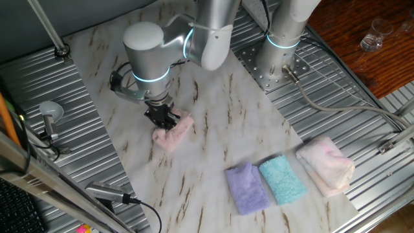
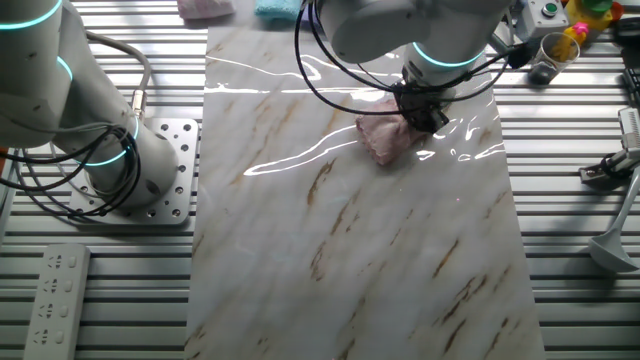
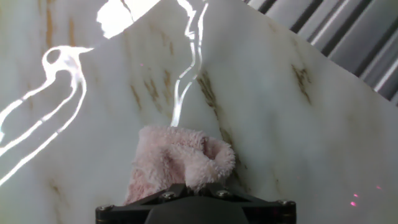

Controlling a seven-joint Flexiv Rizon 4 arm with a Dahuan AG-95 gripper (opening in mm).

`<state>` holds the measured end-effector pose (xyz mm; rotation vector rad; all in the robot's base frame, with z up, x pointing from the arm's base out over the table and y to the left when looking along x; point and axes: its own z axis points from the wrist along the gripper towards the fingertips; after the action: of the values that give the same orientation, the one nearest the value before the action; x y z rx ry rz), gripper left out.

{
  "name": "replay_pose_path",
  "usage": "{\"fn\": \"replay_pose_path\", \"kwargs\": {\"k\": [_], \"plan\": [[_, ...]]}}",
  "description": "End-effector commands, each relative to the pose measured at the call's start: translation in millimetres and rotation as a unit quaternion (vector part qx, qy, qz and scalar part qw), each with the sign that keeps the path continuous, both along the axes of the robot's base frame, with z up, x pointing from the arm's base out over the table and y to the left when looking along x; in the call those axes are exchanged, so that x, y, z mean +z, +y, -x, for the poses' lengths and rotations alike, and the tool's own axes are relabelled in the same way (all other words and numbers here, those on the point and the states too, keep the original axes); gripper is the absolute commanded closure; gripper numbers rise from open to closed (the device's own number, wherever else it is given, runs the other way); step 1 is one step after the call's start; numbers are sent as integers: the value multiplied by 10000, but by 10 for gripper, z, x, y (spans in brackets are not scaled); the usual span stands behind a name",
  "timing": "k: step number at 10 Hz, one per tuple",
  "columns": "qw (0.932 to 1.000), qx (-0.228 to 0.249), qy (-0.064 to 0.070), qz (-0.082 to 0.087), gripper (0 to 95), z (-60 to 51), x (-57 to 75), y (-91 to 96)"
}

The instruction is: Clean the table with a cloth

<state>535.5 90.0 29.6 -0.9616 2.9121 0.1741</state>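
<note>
The dusty-pink cloth (image 1: 174, 134) lies on the white marble-look table (image 1: 213, 116), towards its left part. My gripper (image 1: 162, 120) is a little above the table at the cloth's far end and is shut on it. In the other fixed view the cloth (image 2: 387, 138) sits under the gripper (image 2: 424, 112) near the slab's right side (image 2: 330, 250). In the hand view the fluffy cloth (image 3: 177, 160) bunches up just ahead of the fingers (image 3: 193, 194), on the veined slab (image 3: 280, 124); the fingertips are buried in the pile.
A purple towel (image 1: 246, 188), a teal towel (image 1: 282, 180) and a larger pale pink-white towel (image 1: 326, 165) lie in a row at the slab's near right end. A second arm's base (image 1: 278, 61) stands on ribbed grey metal (image 1: 349, 123). Cables and tools lie at the left.
</note>
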Motion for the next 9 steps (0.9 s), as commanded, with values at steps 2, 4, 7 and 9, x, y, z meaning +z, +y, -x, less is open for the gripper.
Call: {"fn": "replay_pose_path", "kwargs": {"k": [2,4,7,9], "plan": [[9991,-403,46,-120,950,-5,2,1],[9988,-480,71,-95,950,-5,2,1],[9991,-423,58,71,950,-7,-23,-82],[9994,-328,46,47,950,-5,-56,-218]]}}
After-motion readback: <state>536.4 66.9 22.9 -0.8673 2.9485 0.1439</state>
